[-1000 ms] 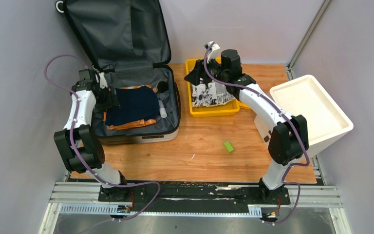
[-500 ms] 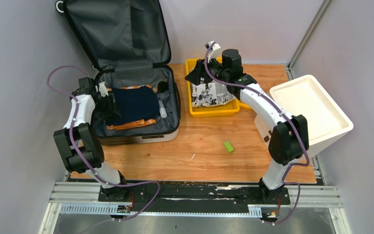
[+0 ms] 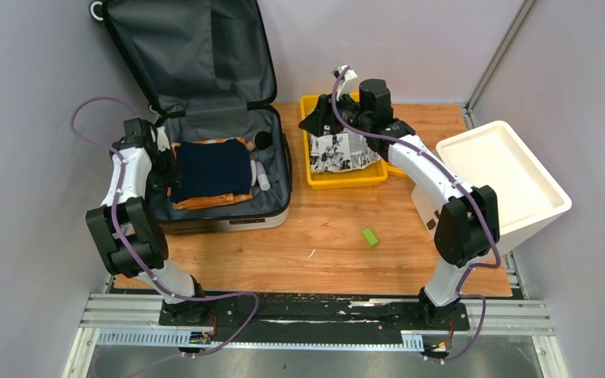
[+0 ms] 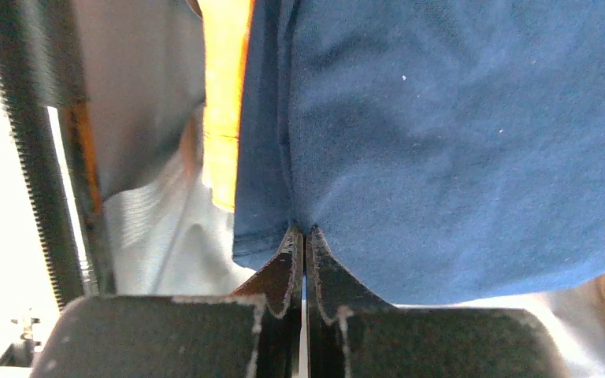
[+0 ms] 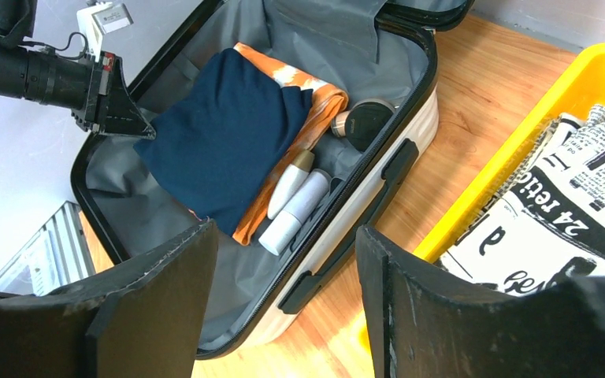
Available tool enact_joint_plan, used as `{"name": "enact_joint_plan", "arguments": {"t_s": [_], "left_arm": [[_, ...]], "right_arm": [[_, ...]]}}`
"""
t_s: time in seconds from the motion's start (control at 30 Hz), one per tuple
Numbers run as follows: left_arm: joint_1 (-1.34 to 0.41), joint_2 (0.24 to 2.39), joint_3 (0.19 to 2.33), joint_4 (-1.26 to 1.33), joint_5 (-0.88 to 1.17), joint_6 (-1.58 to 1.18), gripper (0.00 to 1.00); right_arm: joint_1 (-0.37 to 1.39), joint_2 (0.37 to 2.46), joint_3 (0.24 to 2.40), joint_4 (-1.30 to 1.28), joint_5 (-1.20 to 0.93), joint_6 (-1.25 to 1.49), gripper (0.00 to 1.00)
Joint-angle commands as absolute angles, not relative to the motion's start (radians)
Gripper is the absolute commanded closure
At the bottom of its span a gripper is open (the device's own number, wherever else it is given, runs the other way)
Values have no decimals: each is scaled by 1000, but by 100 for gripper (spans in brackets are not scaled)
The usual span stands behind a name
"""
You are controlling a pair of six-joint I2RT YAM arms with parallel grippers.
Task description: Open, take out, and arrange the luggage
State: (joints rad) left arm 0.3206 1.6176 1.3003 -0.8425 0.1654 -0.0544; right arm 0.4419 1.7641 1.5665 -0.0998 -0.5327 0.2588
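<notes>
The luggage (image 3: 228, 222) lies open at the far left corner of the table (image 3: 323, 260), with its lid (image 3: 185, 47) raised at the far side. The left gripper (image 4: 306, 230) is closed completely and pinches the left edge of the folded navy garment (image 3: 213, 169) inside. The right gripper (image 5: 283, 236) stands open, holding nothing, above the yellow tray (image 3: 347, 180).

A wooden table (image 3: 323, 252) with a warm orange-brown grain stands boxed in by plain pale grey walls (image 3: 16, 197) on its left, far and right sides. A slim metal post (image 3: 504, 51) rises at its far right corner. Aluminium rails (image 3: 315, 311) run along its near edge above a dull metal floor (image 3: 315, 364), all under soft, even light.
</notes>
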Motion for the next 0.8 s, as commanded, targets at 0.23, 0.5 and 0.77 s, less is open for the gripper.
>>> {"name": "enact_joint_plan", "arguments": {"t_s": [0.23, 0.5, 0.77], "left_arm": [[330, 1684, 1414, -845, 56, -15, 95], [330, 1710, 1416, -871, 21, -39, 52], [329, 1642, 1481, -796, 140, -16, 26]], "right_arm": [[511, 1805, 1613, -67, -521, 434, 35], [576, 1938, 1691, -73, -496, 717, 38], [673, 2083, 1826, -88, -462, 703, 39]]}}
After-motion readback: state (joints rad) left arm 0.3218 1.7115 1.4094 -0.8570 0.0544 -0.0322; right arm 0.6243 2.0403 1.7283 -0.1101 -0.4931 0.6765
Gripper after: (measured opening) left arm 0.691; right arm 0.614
